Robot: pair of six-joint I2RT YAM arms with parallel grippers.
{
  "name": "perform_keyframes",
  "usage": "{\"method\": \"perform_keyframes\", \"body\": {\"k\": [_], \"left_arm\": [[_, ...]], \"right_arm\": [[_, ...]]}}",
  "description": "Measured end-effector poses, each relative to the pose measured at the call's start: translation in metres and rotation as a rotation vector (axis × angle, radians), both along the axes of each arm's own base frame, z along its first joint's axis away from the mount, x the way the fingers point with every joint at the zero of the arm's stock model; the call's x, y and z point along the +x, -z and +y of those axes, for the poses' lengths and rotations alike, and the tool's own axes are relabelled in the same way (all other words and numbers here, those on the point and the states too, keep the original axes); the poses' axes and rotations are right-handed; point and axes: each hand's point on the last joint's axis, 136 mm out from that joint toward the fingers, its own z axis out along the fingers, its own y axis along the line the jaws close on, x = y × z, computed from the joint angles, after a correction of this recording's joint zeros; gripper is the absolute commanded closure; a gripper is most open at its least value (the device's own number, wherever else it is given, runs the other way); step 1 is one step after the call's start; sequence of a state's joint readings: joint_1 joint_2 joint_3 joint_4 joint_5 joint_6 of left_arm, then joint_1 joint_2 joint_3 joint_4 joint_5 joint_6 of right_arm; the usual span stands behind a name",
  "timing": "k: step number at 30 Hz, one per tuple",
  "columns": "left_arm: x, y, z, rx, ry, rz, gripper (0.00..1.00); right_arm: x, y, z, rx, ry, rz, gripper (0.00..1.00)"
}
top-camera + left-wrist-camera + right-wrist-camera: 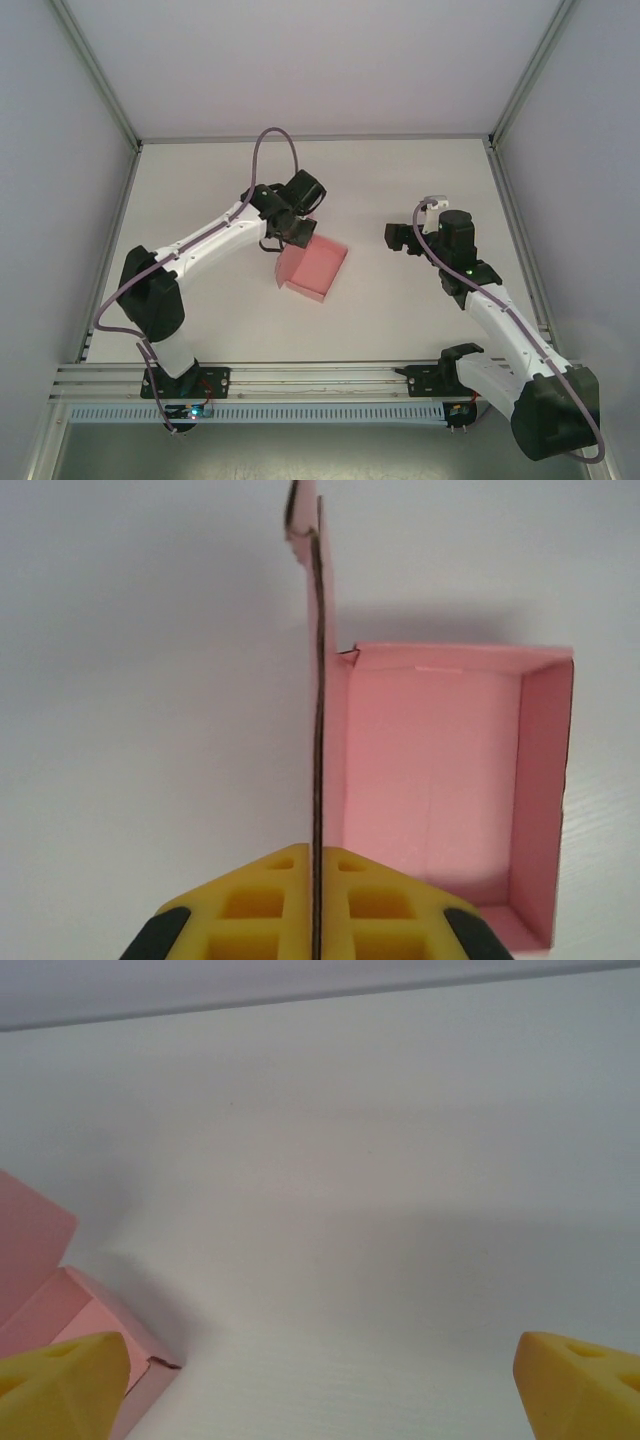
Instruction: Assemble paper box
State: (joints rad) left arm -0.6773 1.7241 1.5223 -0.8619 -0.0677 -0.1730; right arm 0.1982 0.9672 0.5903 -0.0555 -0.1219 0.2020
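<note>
Left fingers (pixel 250 910) are clamping the upright flap (pixel 318 680) of the box (pixel 440 770) on the desk (pixel 400 180); right fingers (pixel 60 1385) are hanging apart nearby. Walls are looking formed; lid is awaiting closing.

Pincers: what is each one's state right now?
Left pincer: closed on an upright flap of the paper box.
Right pincer: open, holding nothing.

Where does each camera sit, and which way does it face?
Top external: above, behind the bases, facing down at the table; both arms, left gripper on the paper box, right gripper apart.
Left wrist: on that wrist, facing along shut fingers at the box's upright flap.
Right wrist: on that wrist, facing across the table; open fingertips.
Shared: all three show the box.
</note>
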Motion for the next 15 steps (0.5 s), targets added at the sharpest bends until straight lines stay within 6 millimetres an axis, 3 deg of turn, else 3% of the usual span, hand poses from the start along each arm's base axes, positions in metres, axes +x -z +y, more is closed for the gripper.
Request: {"method": "perform_keyframes", "body": {"k": [3,9,12,15], "left_arm": [[-0.002,-0.003,-0.015,0.004,0.308,-0.054,1.0],[-0.033,-0.008,-0.032,0.019,0.914,-0.095,1.0],[-0.025,-0.019,-0.043,0.017,1.075,-0.138,1.0],[-0.008,-0.017,-0.055,0.02,1.156,-0.157,1.0]], "right_arm": [[-0.001,0.0,0.004,-0.009,-0.035,-0.005,0.02],[-0.009,-0.003,0.024,-0.017,-0.186,-0.032,0.02],[-0.013,-0.003,0.036,-0.015,-0.271,-0.044,0.02],[-0.017,-0.001,0.045,-0.019,-0.345,-0.051,0.02]]}}
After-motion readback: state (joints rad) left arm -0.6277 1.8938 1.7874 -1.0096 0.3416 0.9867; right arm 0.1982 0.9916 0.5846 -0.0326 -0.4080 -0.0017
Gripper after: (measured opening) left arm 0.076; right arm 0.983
